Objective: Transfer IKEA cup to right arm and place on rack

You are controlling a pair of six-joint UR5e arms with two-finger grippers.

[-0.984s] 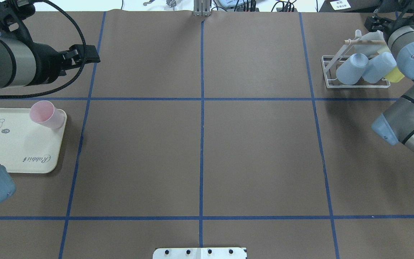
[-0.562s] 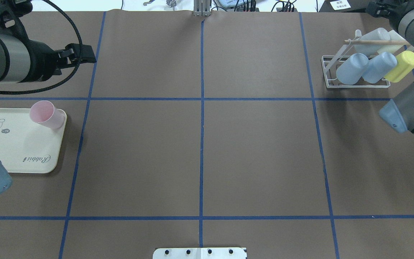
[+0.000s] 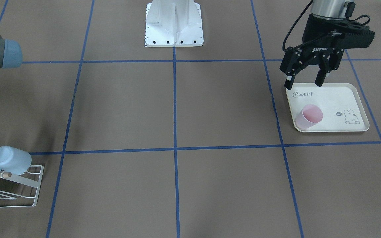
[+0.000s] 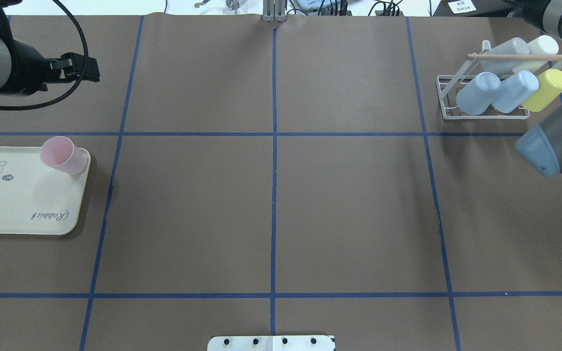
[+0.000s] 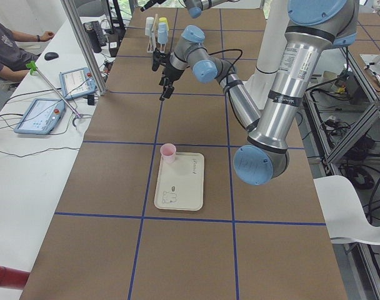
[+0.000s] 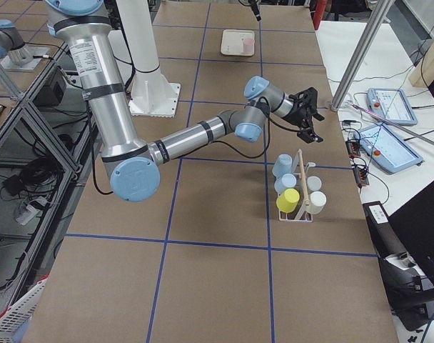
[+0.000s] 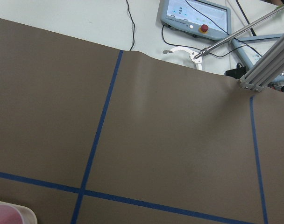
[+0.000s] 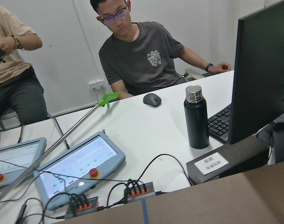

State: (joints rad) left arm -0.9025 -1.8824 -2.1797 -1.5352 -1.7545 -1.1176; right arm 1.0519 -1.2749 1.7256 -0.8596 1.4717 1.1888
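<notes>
A pink cup (image 4: 64,155) stands open end up on the far right corner of a cream rabbit-print tray (image 4: 22,204); the front view also shows the cup (image 3: 309,117). My left gripper (image 3: 304,84) is open and empty, held high beyond the tray's far right corner, apart from the cup. It also shows in the overhead view (image 4: 86,68). The white wire rack (image 4: 486,117) at the far right holds two blue cups, a yellow cup (image 4: 547,89) and white ones under a wooden dowel (image 4: 520,57). My right gripper (image 6: 306,114) shows only in the side view, beyond the rack; it is open.
Blue tape lines divide the brown table cover. The robot's white base plate (image 3: 174,33) sits at the middle of the near edge. Operators, tablets and a monitor are beyond the far edge. The right arm's elbow (image 4: 539,146) hangs near the rack.
My left gripper has moved left and further from the robot. The right arm has pulled back off the rack toward the far right corner, uncovering the yellow cup.
</notes>
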